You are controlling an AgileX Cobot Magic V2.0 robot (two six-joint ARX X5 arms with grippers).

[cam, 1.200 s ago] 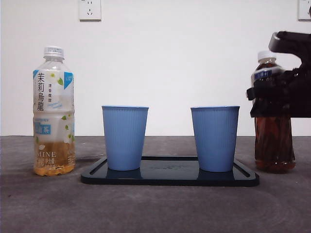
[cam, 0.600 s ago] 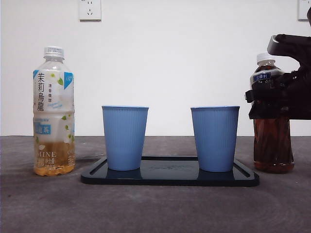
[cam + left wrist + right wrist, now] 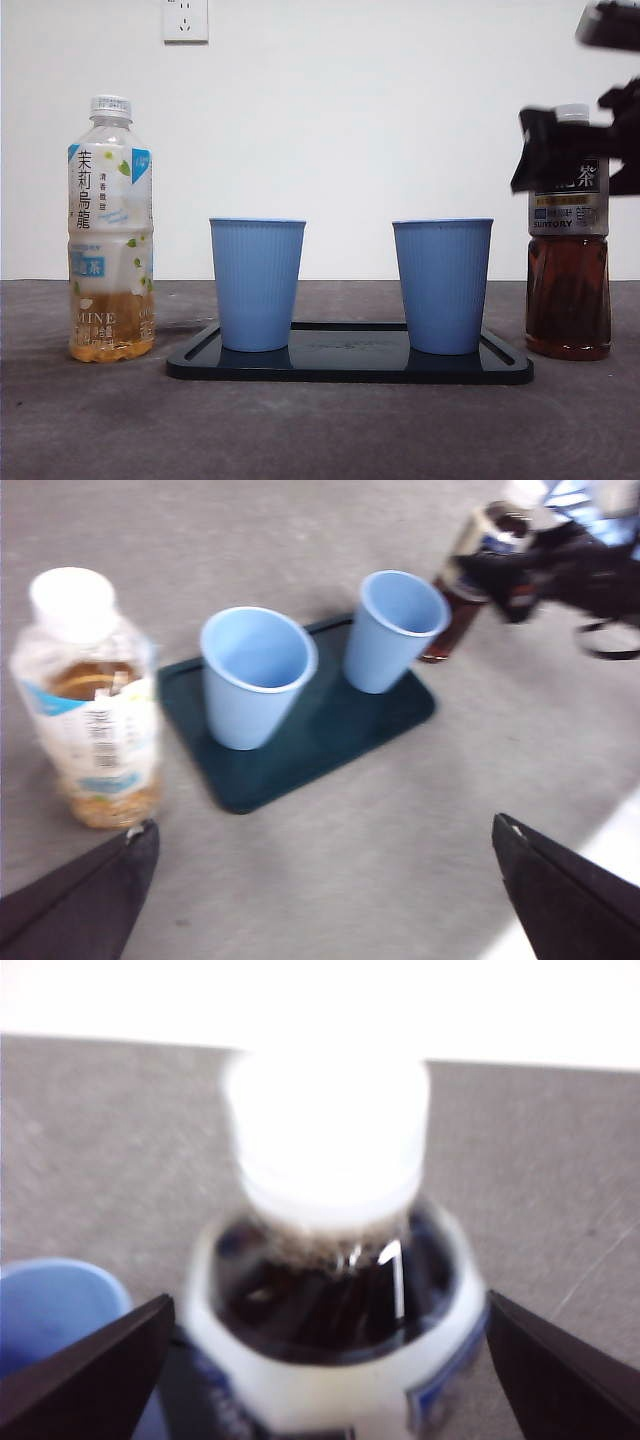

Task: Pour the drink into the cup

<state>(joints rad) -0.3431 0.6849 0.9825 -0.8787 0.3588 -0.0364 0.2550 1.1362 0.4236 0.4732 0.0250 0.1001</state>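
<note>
Right pincer (image 3: 585,150) higher; dark bottle (image 3: 568,290) upright.

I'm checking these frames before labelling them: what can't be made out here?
- Right end effector: motion-blurred and cut by the front view's edge; contact with the dark tea bottle is unclear.
- Dark tea bottle's cap: overexposed and blurred in the right wrist view.
- Both blue cups: the level front view hides their insides.
- Light tea bottle: label print blurred in the left wrist view.
</note>
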